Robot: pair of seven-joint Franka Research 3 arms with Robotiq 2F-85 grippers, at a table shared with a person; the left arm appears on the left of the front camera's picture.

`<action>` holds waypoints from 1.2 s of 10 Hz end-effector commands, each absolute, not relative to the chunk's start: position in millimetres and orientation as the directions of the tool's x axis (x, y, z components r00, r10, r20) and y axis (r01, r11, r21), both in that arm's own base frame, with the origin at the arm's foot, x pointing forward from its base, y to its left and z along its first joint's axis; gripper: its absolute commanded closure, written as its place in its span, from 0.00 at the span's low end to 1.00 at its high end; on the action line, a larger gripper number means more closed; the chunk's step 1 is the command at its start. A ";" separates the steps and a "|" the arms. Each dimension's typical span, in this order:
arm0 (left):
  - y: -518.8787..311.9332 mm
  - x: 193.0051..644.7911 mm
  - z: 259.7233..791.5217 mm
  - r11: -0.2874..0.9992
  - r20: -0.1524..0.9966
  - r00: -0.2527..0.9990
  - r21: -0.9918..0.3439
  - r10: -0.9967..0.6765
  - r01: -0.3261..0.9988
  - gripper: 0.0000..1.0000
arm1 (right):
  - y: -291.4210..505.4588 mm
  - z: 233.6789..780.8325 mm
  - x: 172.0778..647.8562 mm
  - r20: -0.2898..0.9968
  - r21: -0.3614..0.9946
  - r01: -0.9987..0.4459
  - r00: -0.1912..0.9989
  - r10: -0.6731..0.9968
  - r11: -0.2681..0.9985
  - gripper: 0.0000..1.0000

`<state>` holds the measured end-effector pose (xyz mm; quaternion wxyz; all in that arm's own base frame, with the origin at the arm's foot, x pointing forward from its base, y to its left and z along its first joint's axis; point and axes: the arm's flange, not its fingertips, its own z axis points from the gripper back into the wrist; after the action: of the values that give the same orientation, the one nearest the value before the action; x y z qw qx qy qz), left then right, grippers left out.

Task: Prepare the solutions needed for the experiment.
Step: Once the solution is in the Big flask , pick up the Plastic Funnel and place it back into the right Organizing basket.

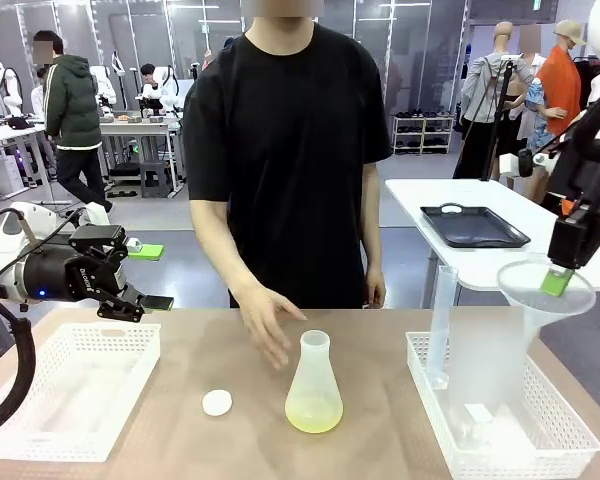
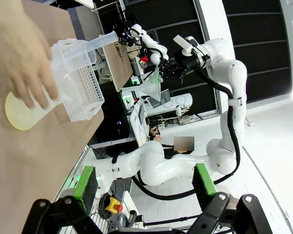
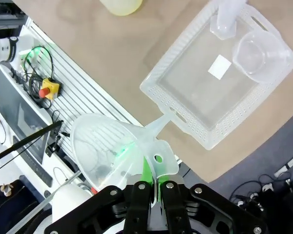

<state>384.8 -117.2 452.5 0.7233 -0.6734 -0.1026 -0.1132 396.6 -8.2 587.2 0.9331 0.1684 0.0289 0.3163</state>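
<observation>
"Standing at the table's near middle, that flask [image 1: 313, 385]: where's the solution [image 1: 313, 413]?"

"Pooled in its bottom, pale yellow-green. A white cap [image 1: 217, 402] lies just left of it."

"And the person's hand [image 1: 267, 325]?"

"Just beyond the flask's neck, fingers spread. I can't tell if it touches."

"The pincers?"

"Left pincer [image 1: 152, 277] hangs wide, holding nothing, by the left basket's [image 1: 90, 328] far edge. Right pincer [image 1: 557, 278] is clamped on a funnel's [image 1: 525, 290] rim, above the right basket [image 1: 520, 462]."
</observation>
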 end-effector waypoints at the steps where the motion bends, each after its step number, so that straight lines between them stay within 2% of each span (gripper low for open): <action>1: -118.6 384.4 454.7 0.050 0.301 0.953 -0.952 -0.026 0.302 0.00 | -11.7 579.3 398.4 0.088 0.320 -0.562 0.819 0.567 0.762 1.00; 2: -118.6 384.4 454.7 0.050 0.301 0.953 -0.952 -0.026 0.302 0.00 | -8.2 587.2 396.6 0.053 0.333 -0.581 0.798 0.600 0.743 1.00; 6: -118.6 384.4 454.7 0.050 0.301 0.953 -0.952 -0.026 0.302 0.00 | -8.2 587.2 396.6 0.053 0.333 -0.581 0.798 0.600 0.743 1.00; 7: -118.6 384.4 454.7 0.050 0.301 0.953 -0.952 -0.026 0.302 0.00 | -8.6 584.4 397.9 0.059 0.333 -0.581 0.799 0.598 0.743 0.97; 8: -118.6 384.4 454.7 0.050 0.301 0.953 -0.952 -0.026 0.302 0.00 | -6.4 562.6 406.7 0.051 0.454 -0.530 0.818 0.574 0.716 0.97; 10: -118.6 384.4 454.7 0.050 0.301 0.953 -0.952 -0.026 0.302 0.00 | -12.2 533.6 417.4 0.008 0.504 -0.424 0.874 0.487 0.753 0.97; 12: -118.6 384.4 454.7 0.050 0.301 0.953 -0.952 -0.026 0.302 0.00 | -15.5 501.8 421.0 -0.099 0.525 -0.317 0.899 0.427 0.789 0.97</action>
<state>384.8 -117.2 452.6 0.7233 -0.6734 -0.1027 -0.1133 419.3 -18.4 508.0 0.9348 0.2498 0.0945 0.2339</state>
